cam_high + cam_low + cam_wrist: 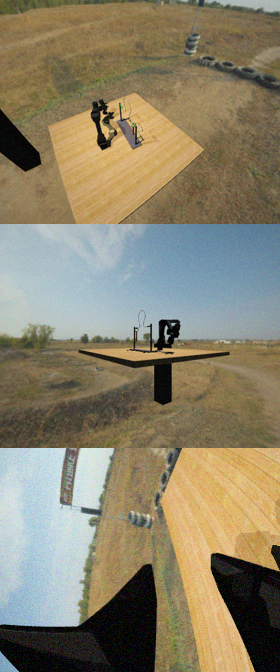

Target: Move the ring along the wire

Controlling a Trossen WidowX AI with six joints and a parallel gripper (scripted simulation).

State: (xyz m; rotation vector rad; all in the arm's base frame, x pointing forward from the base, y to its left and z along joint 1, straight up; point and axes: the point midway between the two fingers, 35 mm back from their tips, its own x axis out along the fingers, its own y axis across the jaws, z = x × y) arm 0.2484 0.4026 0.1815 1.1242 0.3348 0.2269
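Well apart from the pincer [105, 112] [170, 341] [181, 561], across the table [109, 186] [109, 355] [200, 548], we are seeing the orange handle [133, 130] [136, 336] hanging upright from its ring [138, 330], close beside the farther post [136, 135] [134, 340]. The nearer post [120, 112] [151, 339] is standing between that handle and the pincer in the exterior view. We are finding the pincer released and part-way parted, with nothing between its fingers.

We are judging the handle light and stiff, a slim rod that is likely to be swinging on the wire [130, 107] [141, 310] if one finger is nudging it first. So we are favouring a hold around the middle of the handle, both fingers meeting it together and squarely, leaving the ring and the wire outside the pincer. Too low a hold could be letting the ring tilt; too high could be bringing the fingers close to the grey wire. The surface may be slippery (we cannot tell its finish from so far off), so we are preferring a firm, full-width squeeze. The ring is looking thin, and with the tall loop ahead, any twist in the grip could be costing a touch.
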